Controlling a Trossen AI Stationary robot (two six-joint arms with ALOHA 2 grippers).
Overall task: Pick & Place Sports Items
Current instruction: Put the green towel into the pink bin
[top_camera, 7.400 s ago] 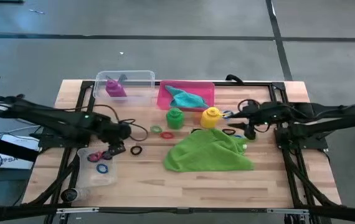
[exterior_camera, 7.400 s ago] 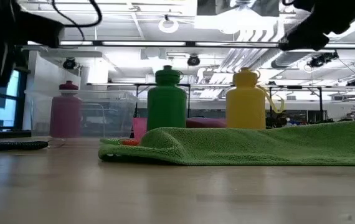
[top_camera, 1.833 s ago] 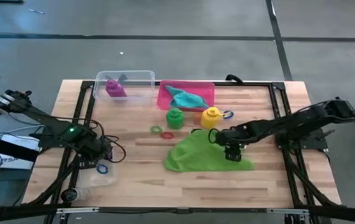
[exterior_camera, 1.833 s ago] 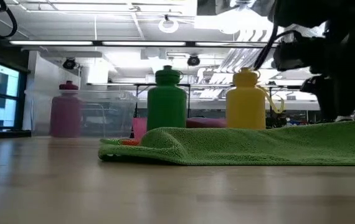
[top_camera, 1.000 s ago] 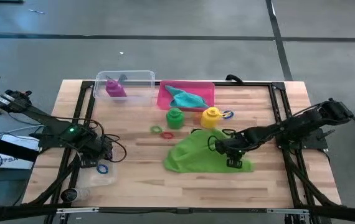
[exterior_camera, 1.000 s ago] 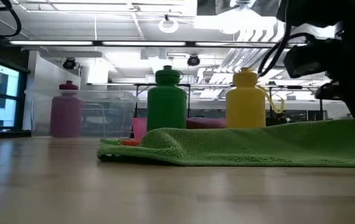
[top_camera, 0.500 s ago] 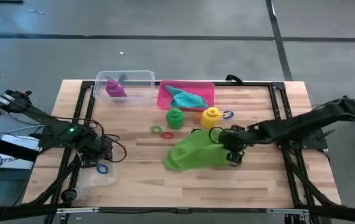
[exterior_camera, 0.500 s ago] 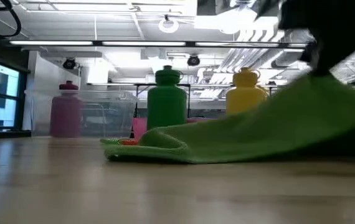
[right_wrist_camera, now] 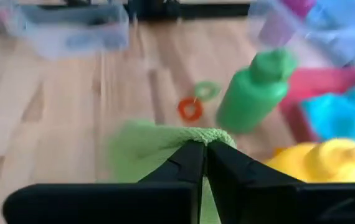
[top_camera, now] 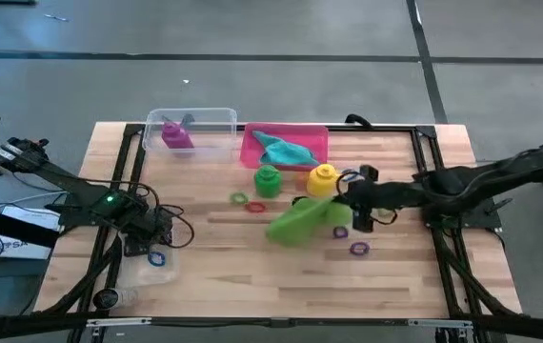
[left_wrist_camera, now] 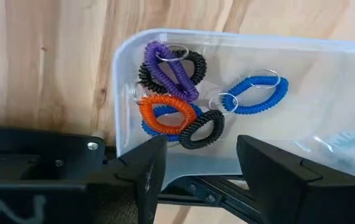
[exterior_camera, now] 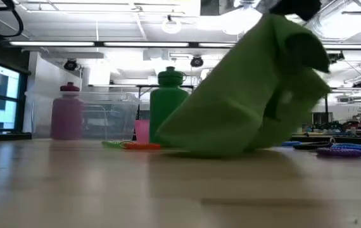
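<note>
1. The green cloth [top_camera: 302, 220] has been lifted from the worktop [top_camera: 252, 276]; a second ago it lay spread flat, and now it is bunched and hangs from the right hand [top_camera: 350, 211], whose fingers are pressed together on its edge.
2. In the low view the cloth [exterior_camera: 250, 95] is raised high on one side, while its lower edge seems to touch the wood.
3. A purple ring [top_camera: 359, 249] that was covered by the cloth before is now exposed on the bare worktop, near the right hand.
4. The right hand has been drawn back towards the yellow bottle [top_camera: 323, 177] and is now just beside it.
5. The green bottle [top_camera: 268, 178] is left upright in front of the pink tray [top_camera: 250, 145], in which the teal cloth [top_camera: 286, 150] lies; neither has been moved.
6. The purple bottle [top_camera: 176, 133] remains inside the clear tub [top_camera: 216, 117] at the back.
7. The left hand [top_camera: 154, 238] has not been shifted: it is held over the second clear tub [left_wrist_camera: 327, 112] at the front left edge, fingers partly apart and nothing between them.
8. Coiled rings [left_wrist_camera: 177, 93] in purple, black, orange and blue are gathered in that tub.
</note>
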